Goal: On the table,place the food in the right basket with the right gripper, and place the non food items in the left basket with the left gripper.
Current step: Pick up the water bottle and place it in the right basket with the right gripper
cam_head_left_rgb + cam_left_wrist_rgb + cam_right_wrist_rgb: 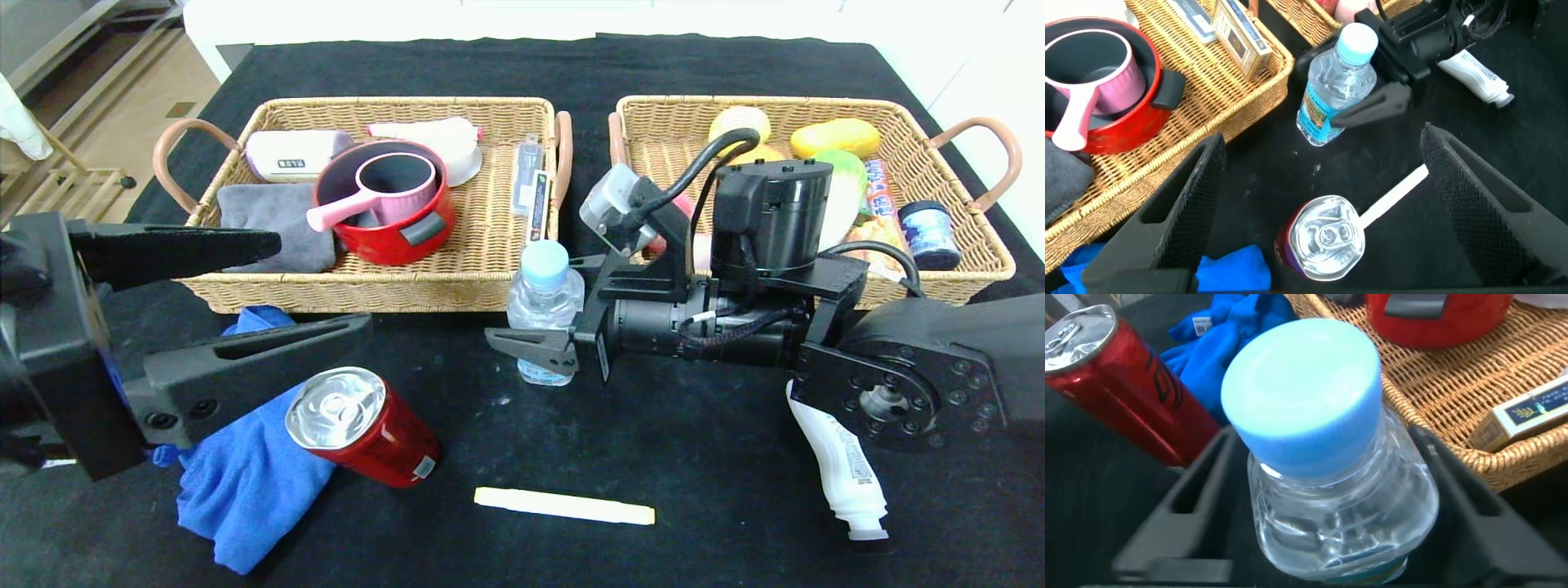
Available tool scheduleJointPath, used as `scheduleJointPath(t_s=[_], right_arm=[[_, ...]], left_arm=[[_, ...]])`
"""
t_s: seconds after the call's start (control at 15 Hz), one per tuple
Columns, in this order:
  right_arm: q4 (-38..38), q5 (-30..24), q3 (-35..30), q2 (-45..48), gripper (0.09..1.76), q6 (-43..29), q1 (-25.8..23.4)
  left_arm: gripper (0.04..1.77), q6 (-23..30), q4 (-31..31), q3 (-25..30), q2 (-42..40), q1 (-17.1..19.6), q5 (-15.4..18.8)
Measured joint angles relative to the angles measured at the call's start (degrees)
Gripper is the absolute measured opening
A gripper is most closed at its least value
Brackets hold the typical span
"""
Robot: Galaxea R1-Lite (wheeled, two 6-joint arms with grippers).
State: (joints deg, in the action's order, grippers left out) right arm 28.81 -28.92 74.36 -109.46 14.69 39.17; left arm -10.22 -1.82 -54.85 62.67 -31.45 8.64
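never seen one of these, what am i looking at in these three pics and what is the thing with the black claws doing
It is a two-armed robot sorting things into two wicker baskets. The wide picture comes from a camera on its head; the other two come from cameras on each wrist.

The right gripper has its fingers on either side of a water bottle standing on the black table; whether they press it yet I cannot tell. The left gripper is open above a red can, which stands next to a blue cloth.

Also on the table: a pale stick and a white tube.

The left basket holds household things, including a red pot. The right basket holds food.
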Motion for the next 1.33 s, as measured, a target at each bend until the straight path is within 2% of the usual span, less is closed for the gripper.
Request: scheduleJointPath(t_s=[0.13, 0.27, 0.87, 1.33], right_arm=[[-0.1, 0.0, 0.0, 0.0, 1.12, -0.3, 0.1], [-0.1, 0.0, 0.0, 0.0, 1.06, -0.7, 0.2], [0.0, 0.0, -0.3, 0.1, 1.03, -0.8, 0.3], [-0.5, -0.3, -1.5, 2.6, 1.03, -4.5, 1.1]], left_arm=[[1.72, 0.0, 0.0, 0.0, 0.0, 0.0, 0.0], [1.72, 0.0, 0.0, 0.0, 0.0, 0.0, 0.0], [1.72, 0.0, 0.0, 0.0, 0.0, 0.0, 0.0], [1.72, 0.0, 0.0, 0.0, 0.2, -0.1, 0.1]])
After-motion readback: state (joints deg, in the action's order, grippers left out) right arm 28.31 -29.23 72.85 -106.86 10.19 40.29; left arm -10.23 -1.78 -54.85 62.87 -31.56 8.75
